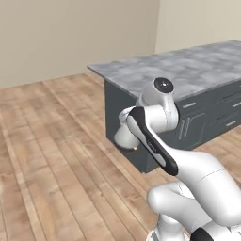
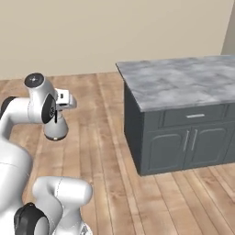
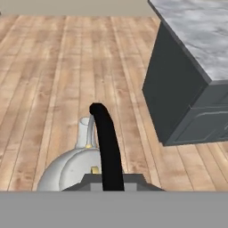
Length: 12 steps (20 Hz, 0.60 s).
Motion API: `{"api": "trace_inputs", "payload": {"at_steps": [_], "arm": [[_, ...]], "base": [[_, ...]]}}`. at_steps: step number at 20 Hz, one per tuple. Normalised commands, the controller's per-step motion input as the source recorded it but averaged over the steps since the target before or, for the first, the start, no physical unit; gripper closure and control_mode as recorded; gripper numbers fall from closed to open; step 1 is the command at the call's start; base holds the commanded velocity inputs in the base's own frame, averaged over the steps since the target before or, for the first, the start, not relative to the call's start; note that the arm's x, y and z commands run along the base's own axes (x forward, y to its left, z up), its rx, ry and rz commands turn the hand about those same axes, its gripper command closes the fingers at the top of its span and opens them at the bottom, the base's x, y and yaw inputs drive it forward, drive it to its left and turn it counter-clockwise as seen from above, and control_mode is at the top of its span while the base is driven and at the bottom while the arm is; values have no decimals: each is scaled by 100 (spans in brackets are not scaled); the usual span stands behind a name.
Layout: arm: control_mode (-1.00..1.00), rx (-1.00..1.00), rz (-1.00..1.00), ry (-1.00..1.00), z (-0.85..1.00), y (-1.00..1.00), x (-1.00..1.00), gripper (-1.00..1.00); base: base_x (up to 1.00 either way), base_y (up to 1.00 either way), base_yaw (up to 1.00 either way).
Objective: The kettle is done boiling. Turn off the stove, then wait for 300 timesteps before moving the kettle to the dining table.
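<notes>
Marble slab on a dark grey base, that's the dining table point(image 1: 188, 70), and where it sits relative to the kettle is basically the whole story right now. The kettle point(image 3: 78, 167) hangs off the tool point(image 3: 107, 180), which is clamped tight on the thin black arched handle point(image 3: 106, 142). In the hand view the handle arcs up right through the middle of the frame with the white body and short spout point(image 3: 85, 131) slung underneath, out over the wooden floor point(image 3: 67, 67).

From the right base view the kettle point(image 2: 56, 127) is held in the air off to the left side of the table point(image 2: 183, 82), well apart from it, with plank floor between them. In the left base view the white body point(image 1: 124, 139) peeks out behind the arm point(image 1: 155, 141), down in front of the table's near corner and sitting below the tabletop level.

So my read: the kettle is carried low, and the marble top is off to the right and higher from the hand's point of view. The next move probably needs a lift first and then a swing toward the slab, otherwise the kettle risks bumping the dark side panel point(image 3: 171, 102). Spout points away from the hand, roughly along the floorboards, so the kettle's long axis runs alongside the table's end rather than into it.
</notes>
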Motion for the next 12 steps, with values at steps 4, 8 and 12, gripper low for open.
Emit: {"api": "trace_inputs", "payload": {"at_steps": [4,8,12], "arm": [[100,0,0,0,0,0,0,100],[100,0,0,0,0,0,0,100],[100,0,0,0,0,0,0,100]], "base": [[54,59,-27],[55,62,-25],[57,61,-25]]}}
